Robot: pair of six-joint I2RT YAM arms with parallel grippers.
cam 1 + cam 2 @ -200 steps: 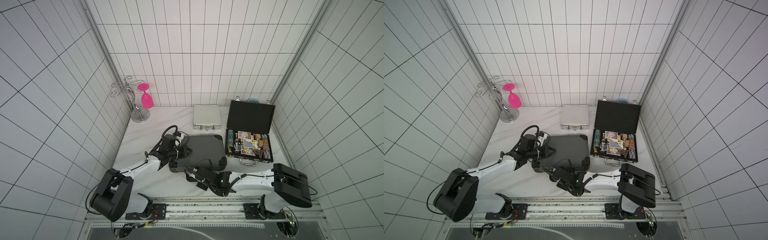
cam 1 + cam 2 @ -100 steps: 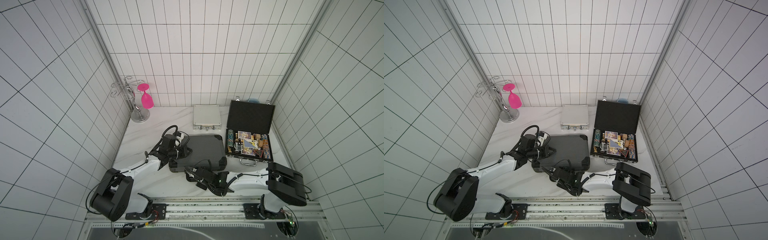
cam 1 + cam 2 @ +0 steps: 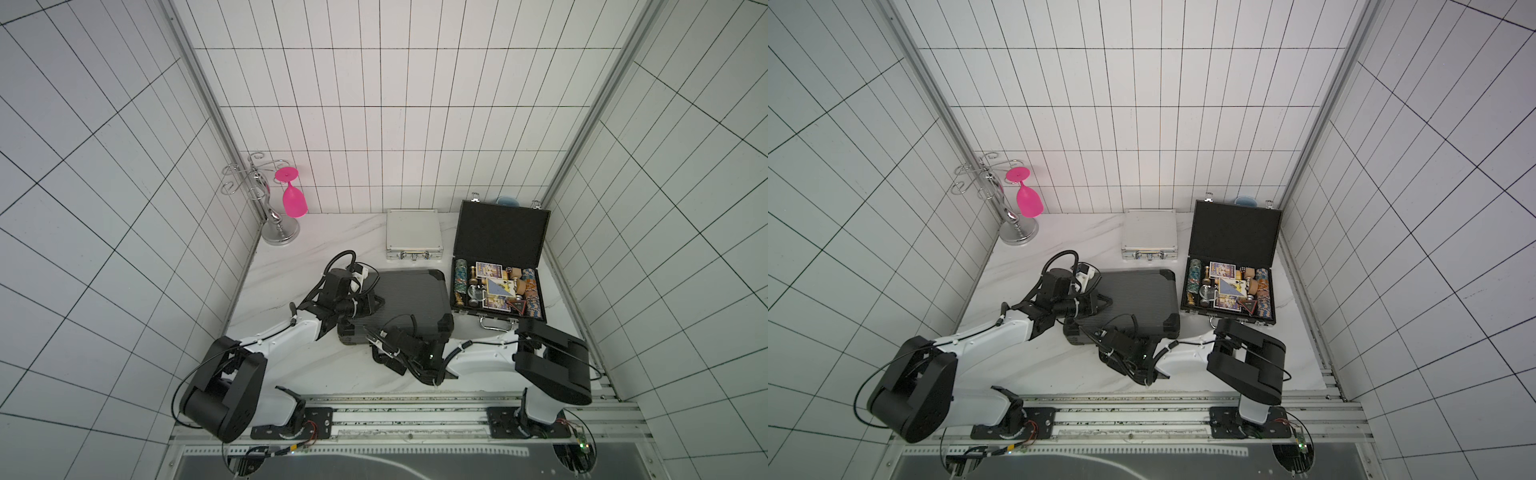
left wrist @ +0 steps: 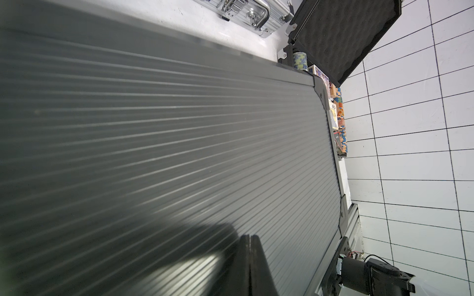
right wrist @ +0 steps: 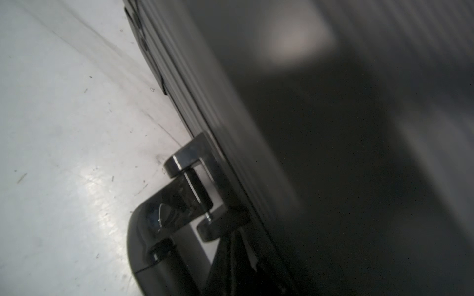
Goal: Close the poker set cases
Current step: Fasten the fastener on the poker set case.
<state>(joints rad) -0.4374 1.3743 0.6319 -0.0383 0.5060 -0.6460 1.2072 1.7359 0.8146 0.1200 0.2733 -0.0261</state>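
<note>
**Dark grey case is pressed shut by two clenched claws**

To the right of the grey case, the black textured case is seen open. Behind the grey case, the small silver case is shut. The left gripper, clenched empty, is laid on the grey top. The right gripper, also clenched, is held at its front handle. Securing is judged in hand; next, the black case's lid must be swung down.

A silver wire glass rack stands at the far left corner of the white marble desk, in both top views. A pink stemmed glass hangs upside down from it. At the far right corner, part of a pale blue object shows against the tiled wall.
</note>
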